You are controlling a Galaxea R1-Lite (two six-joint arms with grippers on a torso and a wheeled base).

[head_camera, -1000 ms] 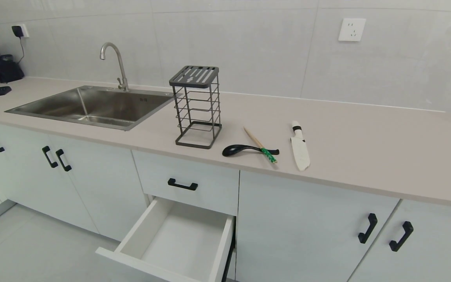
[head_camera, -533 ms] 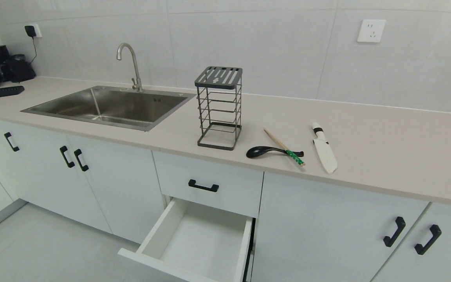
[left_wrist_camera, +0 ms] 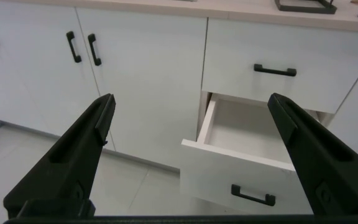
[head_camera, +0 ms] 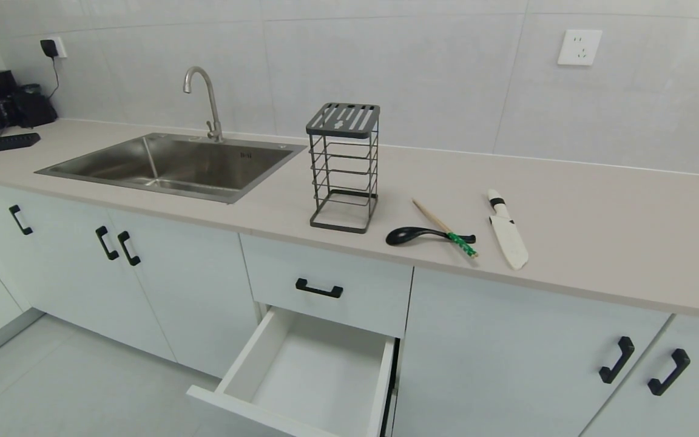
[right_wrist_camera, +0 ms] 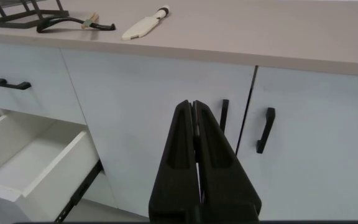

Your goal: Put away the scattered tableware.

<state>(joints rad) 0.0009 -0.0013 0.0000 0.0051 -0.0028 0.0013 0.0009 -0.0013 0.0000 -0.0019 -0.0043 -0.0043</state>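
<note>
Up top in the head view, the scattered tableware lies on the beige surface [head_camera: 598, 206], near its front edge. A black spoon [head_camera: 413, 234] rests with its bowl toward the wire rack [head_camera: 343, 170]. A pair of chopsticks [head_camera: 443, 227] with green ends lies across the spoon's handle. A white knife [head_camera: 507, 233] lies just beside them, apart, on the side away from the rack. The rack stands upright between the tableware and the steel sink [head_camera: 173, 161]. Below the rack, the lower drawer [head_camera: 313, 376] stands pulled out, with nothing in it.

Next, the left wrist view shows the left claw [left_wrist_camera: 191, 104] held low in front of the cabinet fronts, below the surface's edge. Its two black fingers [left_wrist_camera: 82, 149] are spread wide apart with nothing between them, framing the pulled-out drawer [left_wrist_camera: 241, 146] ahead.

Lastly, the right wrist view shows the right claw [right_wrist_camera: 195, 112] also low, facing the white cabinet doors [right_wrist_camera: 303, 124] beside the drawer. Its fingers are pressed flat together, gripping nothing. Above it, the knife [right_wrist_camera: 145, 23], chopsticks [right_wrist_camera: 92, 18] and spoon [right_wrist_camera: 67, 25] lie on the surface.
</note>
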